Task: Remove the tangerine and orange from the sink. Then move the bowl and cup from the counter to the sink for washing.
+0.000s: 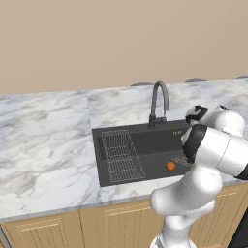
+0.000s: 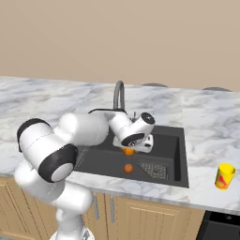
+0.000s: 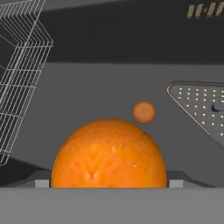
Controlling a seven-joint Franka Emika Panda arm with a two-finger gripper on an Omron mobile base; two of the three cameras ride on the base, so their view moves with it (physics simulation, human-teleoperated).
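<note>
A large orange [image 3: 108, 153] sits between my fingertips [image 3: 42, 183] in the hand view, with both jaws against its sides. From the right base view my gripper [image 2: 132, 147] reaches down into the dark sink [image 2: 171, 145], shut on the orange [image 2: 129, 151]. Beyond it the smaller tangerine [image 3: 144, 112] lies on the sink floor [image 2: 127, 168], also seen beside my arm [image 1: 170, 165]. The yellow cup [image 2: 225, 176] with a red mark stands upright on the marble counter [image 2: 206, 131], right of the sink. The bowl is out of view.
A wire rack [image 1: 121, 155] fills the sink's left part. The dark gooseneck faucet [image 1: 159, 101] rises behind the basin, close above my wrist. A perforated drain plate [image 2: 154, 169] lies at the sink's front right. The counter [image 1: 43, 145] stretches wide to the left.
</note>
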